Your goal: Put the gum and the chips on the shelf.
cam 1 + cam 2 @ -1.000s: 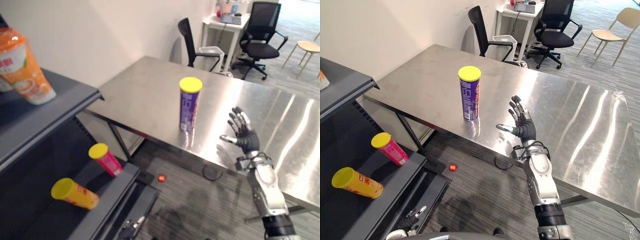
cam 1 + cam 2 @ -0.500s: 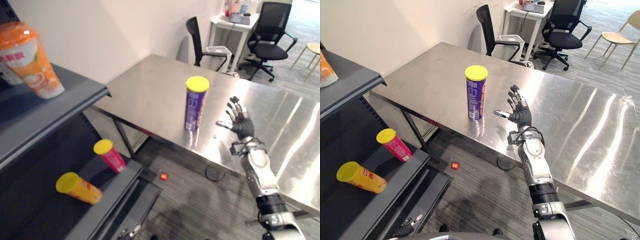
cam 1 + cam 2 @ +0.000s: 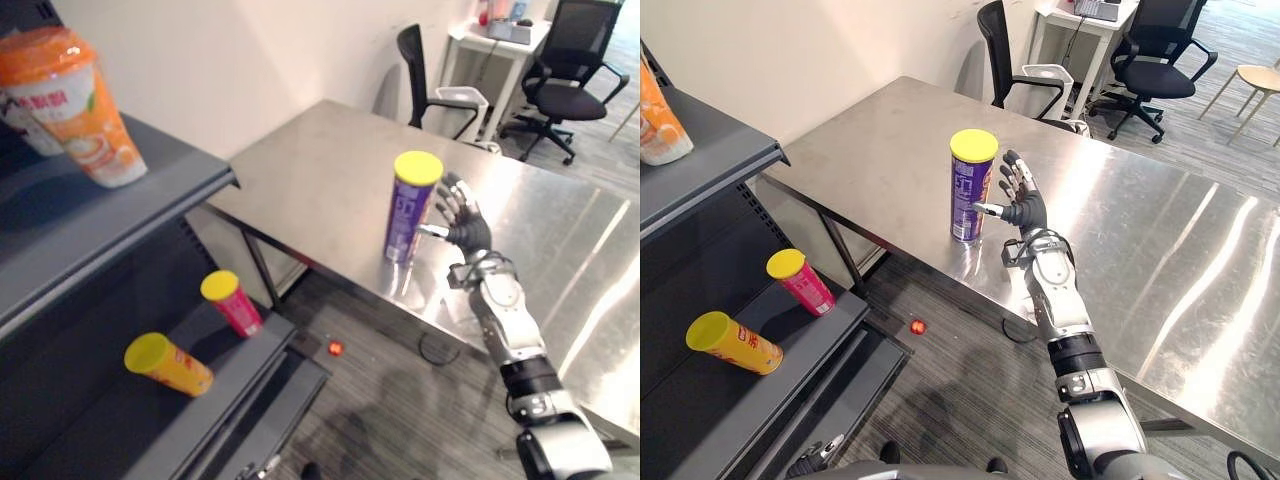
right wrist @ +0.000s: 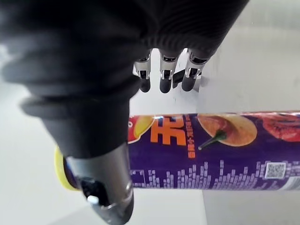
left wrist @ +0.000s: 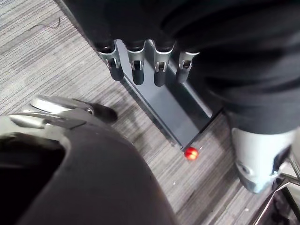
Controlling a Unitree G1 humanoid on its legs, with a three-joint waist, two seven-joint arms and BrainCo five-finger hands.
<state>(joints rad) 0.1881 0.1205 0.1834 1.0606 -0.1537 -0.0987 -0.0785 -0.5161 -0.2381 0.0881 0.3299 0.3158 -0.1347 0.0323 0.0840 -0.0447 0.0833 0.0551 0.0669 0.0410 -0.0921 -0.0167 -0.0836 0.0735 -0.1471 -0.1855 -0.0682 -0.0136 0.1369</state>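
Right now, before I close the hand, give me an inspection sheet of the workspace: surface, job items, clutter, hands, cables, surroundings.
Surface: steel table, carrying the chips can.
Job's things: purple chips can upright near the table's front edge; gum not identified.
Shelf: dark shelf; orange cup on the upper board; pink can and yellow can standing on the lower board.
Clutter: small red ball on the floor.
Hands: right hand open beside the chips can, fingers spread, not curled round it; left hand open, low over the floor.
Cables: black cable looped on the floor under the table's front edge.
Surroundings: black chair, white bin, white desk, black office chair beyond the table.
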